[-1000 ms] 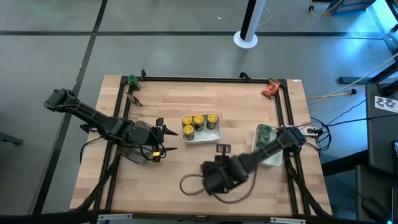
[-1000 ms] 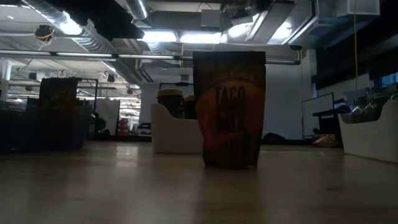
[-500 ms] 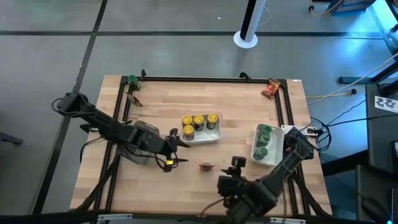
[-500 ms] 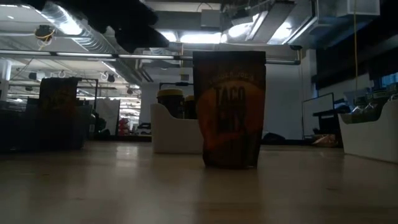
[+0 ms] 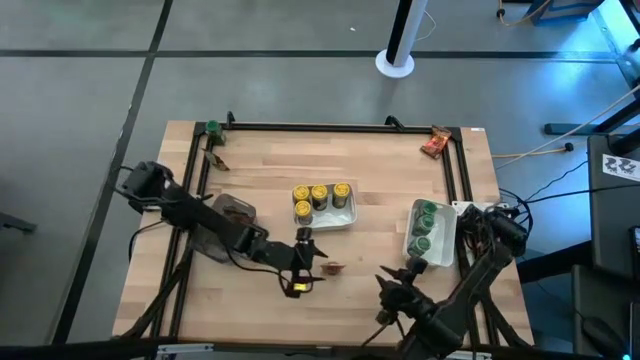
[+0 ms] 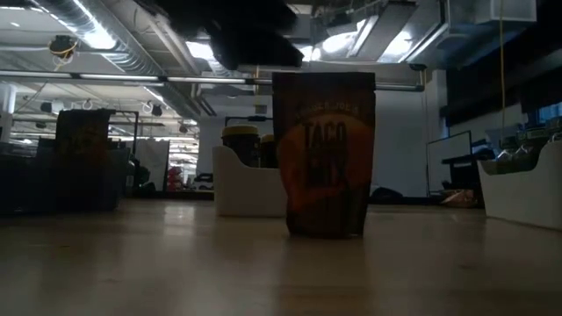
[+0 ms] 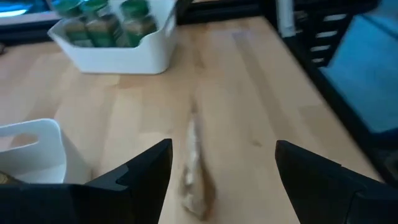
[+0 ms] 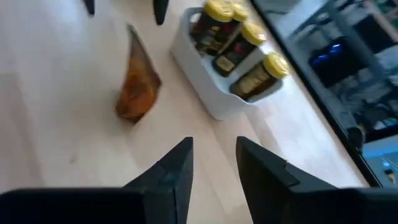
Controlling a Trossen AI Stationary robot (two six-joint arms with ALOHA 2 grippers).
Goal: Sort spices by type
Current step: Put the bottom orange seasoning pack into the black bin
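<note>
A red-orange packet (image 5: 332, 268) stands upright on its lower edge on the table, and shows large in the low view (image 6: 325, 154). My left gripper (image 5: 312, 262) is open just left of it. Its fingers stand apart on either side of the packet (image 7: 196, 171) without touching it. My right gripper (image 5: 396, 285) is open and empty to the packet's near right, and sees the packet (image 8: 137, 90) ahead. Yellow-lid jars (image 5: 320, 195) stand in a white tray (image 5: 326, 221). Green-lid jars (image 5: 424, 228) stand in another white tray (image 5: 441, 257).
A clear grey bin (image 5: 228, 212) lies under my left arm. A second packet (image 5: 435, 143) lies at the far right corner. A green-lid jar (image 5: 212, 128) and a small packet (image 5: 217, 160) sit at the far left corner. A black frame (image 5: 330, 126) runs along the table's edges.
My left gripper has moved toward the table's right and near edge, up to the standing packet, and stays open. My right gripper has drawn back from the packet toward the near right. The packet has stayed upright in place.
</note>
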